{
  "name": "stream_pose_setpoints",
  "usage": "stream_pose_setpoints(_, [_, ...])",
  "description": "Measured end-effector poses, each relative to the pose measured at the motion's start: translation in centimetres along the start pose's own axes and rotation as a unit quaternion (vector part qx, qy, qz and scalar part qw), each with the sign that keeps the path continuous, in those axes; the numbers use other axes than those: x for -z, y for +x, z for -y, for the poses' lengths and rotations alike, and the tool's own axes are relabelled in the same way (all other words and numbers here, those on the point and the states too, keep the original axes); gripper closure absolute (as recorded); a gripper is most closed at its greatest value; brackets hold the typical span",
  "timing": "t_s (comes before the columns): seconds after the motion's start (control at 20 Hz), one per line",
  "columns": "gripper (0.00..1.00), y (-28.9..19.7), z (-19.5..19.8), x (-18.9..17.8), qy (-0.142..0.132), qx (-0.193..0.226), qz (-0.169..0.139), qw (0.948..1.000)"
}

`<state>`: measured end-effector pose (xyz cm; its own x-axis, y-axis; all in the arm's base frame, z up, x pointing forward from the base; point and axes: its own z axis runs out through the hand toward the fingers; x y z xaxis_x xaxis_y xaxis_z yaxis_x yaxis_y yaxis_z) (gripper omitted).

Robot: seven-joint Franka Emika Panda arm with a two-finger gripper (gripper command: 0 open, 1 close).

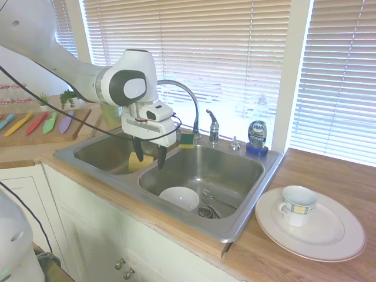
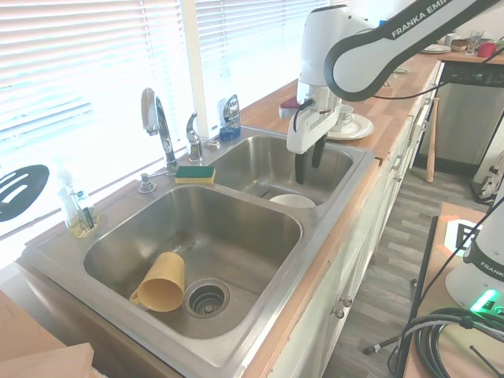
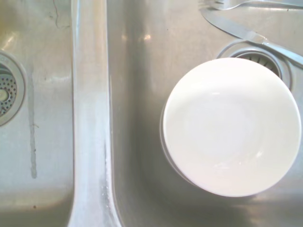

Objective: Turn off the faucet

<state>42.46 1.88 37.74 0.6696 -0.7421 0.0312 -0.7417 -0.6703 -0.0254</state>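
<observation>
The approach is not yet begun: the spread black fingers (image 1: 149, 156) hang empty above the sink divider. The shiny chrome gooseneck faucet (image 1: 187, 97) and its small upright lever handle (image 1: 212, 125) stand beyond them at the back rim, close together. The next move likely calls for reaching to that lever.

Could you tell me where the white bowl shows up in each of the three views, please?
First exterior view: the bowl sits low in the near basin, below the tool.
Second exterior view: only its rim shows, in the far basin beneath the tool.
Wrist view: the bowl fills the right half, seen from above.
Shared landmark: the drain beside it, visible in the first exterior and wrist views.
</observation>
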Motion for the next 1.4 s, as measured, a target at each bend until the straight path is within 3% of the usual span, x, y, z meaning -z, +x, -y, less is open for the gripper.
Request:
stream_pose_setpoints(0.15, [0.0,0.01,0.0,-0.03,0.0,0.0,0.0,1.0])
stream_pose_setpoints(0.2, [1.0,0.02,-0.01,-0.03,0.0,0.0,0.0,1.0])
stream_pose_setpoints(1.4, [1.0,0.27,0.19,0.68,0.009,-0.004,-0.004,0.9999])
